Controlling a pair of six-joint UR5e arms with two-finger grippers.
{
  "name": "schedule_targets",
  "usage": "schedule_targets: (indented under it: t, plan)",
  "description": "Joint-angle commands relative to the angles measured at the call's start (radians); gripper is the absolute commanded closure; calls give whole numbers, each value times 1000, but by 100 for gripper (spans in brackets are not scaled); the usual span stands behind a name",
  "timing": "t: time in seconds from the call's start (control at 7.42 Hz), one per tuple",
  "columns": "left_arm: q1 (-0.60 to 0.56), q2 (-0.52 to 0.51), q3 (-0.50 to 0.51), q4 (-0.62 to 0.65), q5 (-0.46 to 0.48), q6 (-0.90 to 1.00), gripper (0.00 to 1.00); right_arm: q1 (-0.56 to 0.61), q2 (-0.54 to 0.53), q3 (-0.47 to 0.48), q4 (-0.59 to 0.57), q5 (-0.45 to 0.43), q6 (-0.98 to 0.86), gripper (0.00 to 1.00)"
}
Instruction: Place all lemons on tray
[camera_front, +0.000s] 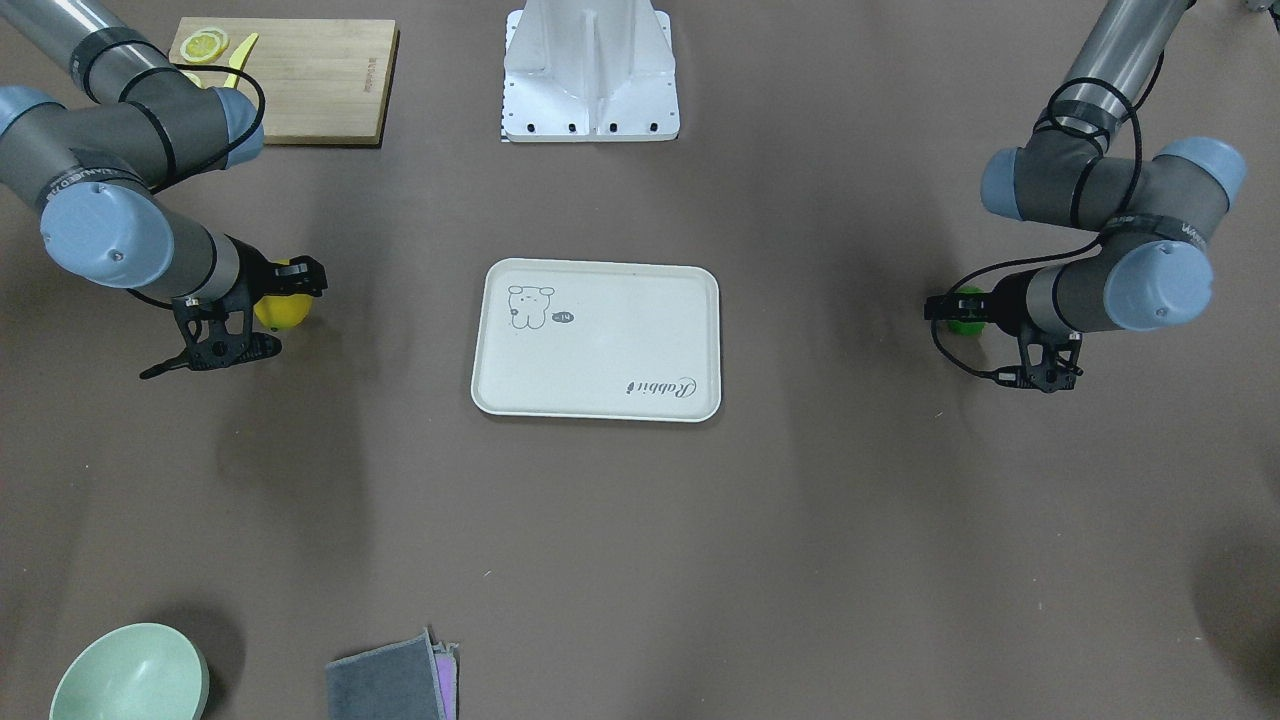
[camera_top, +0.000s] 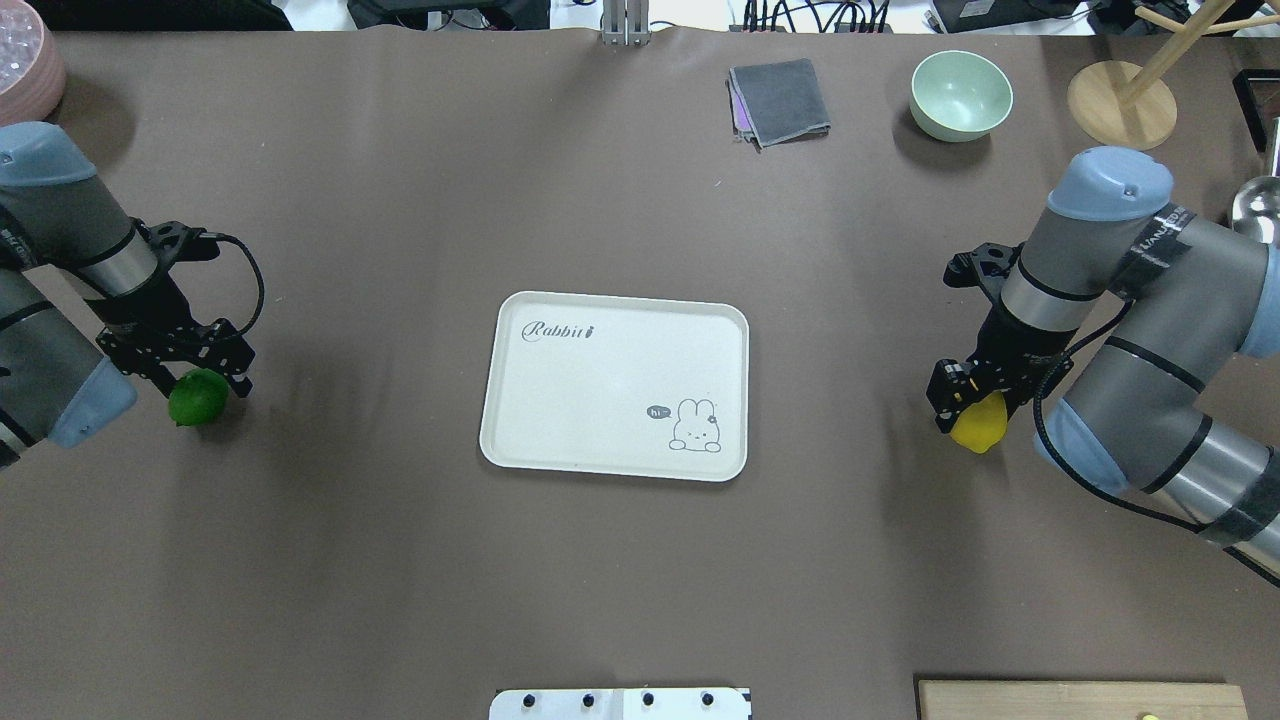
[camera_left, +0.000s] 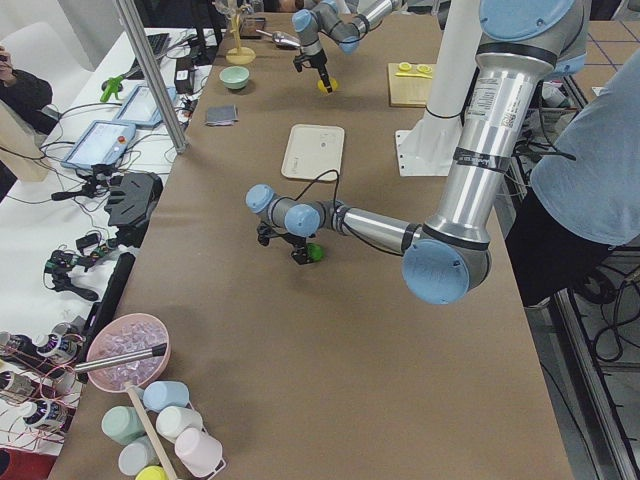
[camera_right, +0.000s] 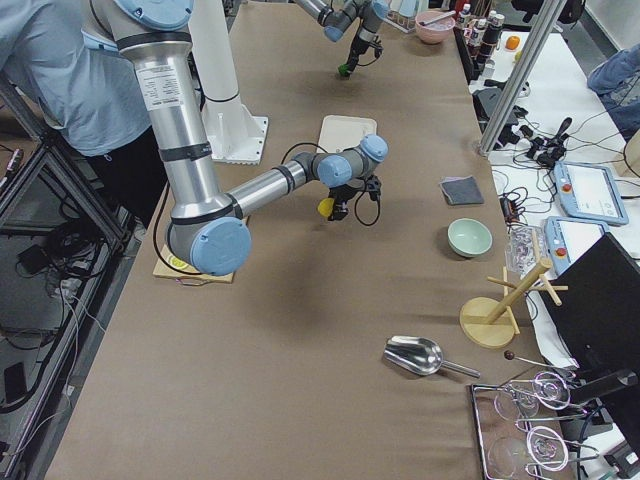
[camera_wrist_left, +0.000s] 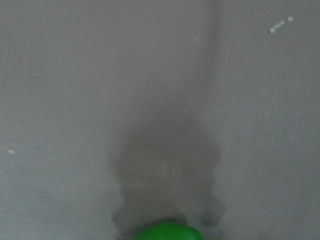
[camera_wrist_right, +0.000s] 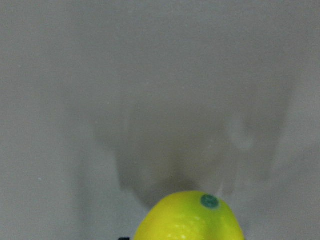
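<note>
The cream-white tray (camera_top: 600, 390) with the rabbit drawing lies bare in the middle of the table (camera_front: 620, 340). My left gripper (camera_top: 198, 385) points down at the table's left, open at the dark green lemon (camera_top: 197, 398), which also shows in the front view (camera_front: 966, 310) and at the bottom edge of the left wrist view (camera_wrist_left: 165, 231). My right gripper (camera_top: 975, 410) points down at the table's right, shut on the yellow lemon (camera_top: 978, 425), also in the front view (camera_front: 278, 308) and the right wrist view (camera_wrist_right: 189, 217). Both lemons are far from the tray, the yellow one low over the table.
A wooden cutting board (camera_front: 300, 80) with lemon slices (camera_front: 205, 45) lies near the robot's right side. A pale green bowl (camera_top: 960, 95), a folded grey cloth (camera_top: 780, 100) and a wooden stand (camera_top: 1120, 100) sit along the far edge. The white robot base (camera_front: 590, 75) stands behind the tray.
</note>
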Motion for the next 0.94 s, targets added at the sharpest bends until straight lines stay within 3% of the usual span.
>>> schedule_targets:
  t: [0.0, 0.13, 0.27, 0.4, 0.54, 0.81]
  plan:
    - [1, 4, 1, 1, -4, 0, 3, -29, 113, -12, 3, 5, -4, 73]
    - [1, 6, 3, 1, -4, 8, 34, -52, 155, -10, 6, 5, -15, 73]
    - [1, 7, -2, 1, -7, 9, 88, -71, 175, -13, 58, 3, -23, 73]
    - [1, 15, -16, 7, -9, 9, 100, -75, 181, -21, 134, 5, -23, 73]
    - [-9, 16, -32, 38, -23, 12, 100, -77, 201, -39, 167, 5, -29, 73]
    - [-44, 13, -107, 135, -49, 12, 100, -115, 267, -174, 372, -5, -91, 72]
